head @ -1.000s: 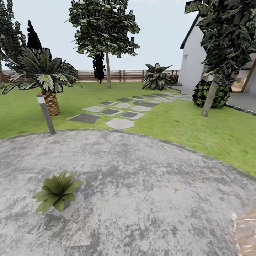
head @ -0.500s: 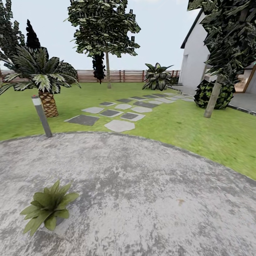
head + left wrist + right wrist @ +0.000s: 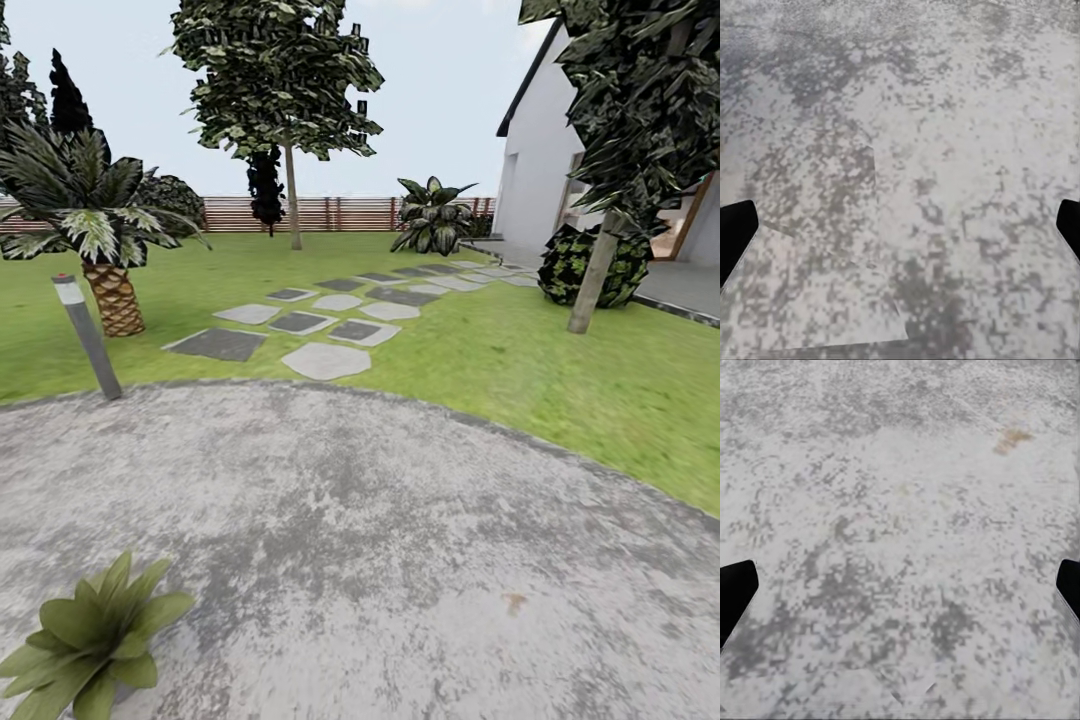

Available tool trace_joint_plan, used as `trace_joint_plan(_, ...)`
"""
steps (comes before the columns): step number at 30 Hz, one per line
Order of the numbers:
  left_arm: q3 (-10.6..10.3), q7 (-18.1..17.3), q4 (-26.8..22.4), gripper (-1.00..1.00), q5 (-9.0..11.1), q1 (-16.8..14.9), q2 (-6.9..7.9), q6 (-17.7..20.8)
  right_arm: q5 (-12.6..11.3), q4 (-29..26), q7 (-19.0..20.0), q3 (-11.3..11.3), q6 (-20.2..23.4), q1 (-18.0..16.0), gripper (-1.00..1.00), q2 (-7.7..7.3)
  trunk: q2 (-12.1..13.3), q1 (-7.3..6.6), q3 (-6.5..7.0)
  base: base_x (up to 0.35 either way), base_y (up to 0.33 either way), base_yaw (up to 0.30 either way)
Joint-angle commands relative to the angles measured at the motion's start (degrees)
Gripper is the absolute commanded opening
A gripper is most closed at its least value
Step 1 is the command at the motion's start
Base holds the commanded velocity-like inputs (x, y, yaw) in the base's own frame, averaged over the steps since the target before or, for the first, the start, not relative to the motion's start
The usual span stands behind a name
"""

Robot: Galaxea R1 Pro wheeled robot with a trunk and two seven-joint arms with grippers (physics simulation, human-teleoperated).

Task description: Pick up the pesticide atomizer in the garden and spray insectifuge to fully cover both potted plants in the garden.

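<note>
One potted plant (image 3: pixel 85 640), broad-leaved and green, stands on the grey mottled stone patio (image 3: pixel 400 560) at the lower left of the head view. The pesticide atomizer is out of view. In the left wrist view my left gripper (image 3: pixel 900 232) is open, with its black fingertips (image 3: pixel 736 232) wide apart above bare patio stone and nothing between them. My right gripper (image 3: pixel 900 592) is also open over the patio, its dark fingertips (image 3: pixel 735 589) at the picture's edges, with a small brownish stain (image 3: pixel 1011 439) on the stone ahead.
Beyond the patio lie green lawn (image 3: pixel 560 380) and stepping stones (image 3: pixel 325 360). A slanted bollard light (image 3: pixel 88 338) and a palm (image 3: pixel 95 230) stand at the left, a tree trunk (image 3: pixel 590 280) and round bush (image 3: pixel 560 265) at the right. Behind them are a slatted fence (image 3: pixel 330 212) and a house (image 3: pixel 540 170).
The camera has moved on, so the potted plant slid toward the picture's lower left corner. A pale woven thing at the lower right one second ago has left the picture.
</note>
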Motion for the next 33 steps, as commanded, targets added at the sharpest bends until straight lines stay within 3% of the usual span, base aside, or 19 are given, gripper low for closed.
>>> trace_joint_plan(1, 0.12, -0.01, 0.04, 1.0, -0.1, -0.03, -0.01, -0.19, 0.06, 0.04, -0.01, 0.02, -0.17, -0.03, 1.0, -0.01, -0.02, 0.02, -0.05, 0.338, 0.0, -0.007)
trace_joint_plan(11, 0.12, -0.01, 0.04, 1.0, -0.1, -0.03, -0.01, -0.19, 0.06, 0.04, -0.01, 0.02, -0.17, -0.03, 1.0, -0.01, -0.02, 0.02, -0.05, 0.339, 0.0, -0.03)
trace_joint_plan(25, 0.12, -0.01, 0.04, 1.0, -0.1, -0.03, -0.01, -0.19, 0.06, 0.04, -0.01, 0.02, -0.17, -0.03, 1.0, -0.01, -0.02, 0.02, -0.05, 0.339, 0.0, -0.246)
trace_joint_plan(33, 0.12, -0.01, 0.04, 1.0, -0.1, -0.02, -0.01, -0.19, 0.06, 0.04, -0.01, 0.06, -0.17, -0.03, 1.0, -0.01, -0.02, 0.02, -0.05, 0.339, 0.0, -0.052)
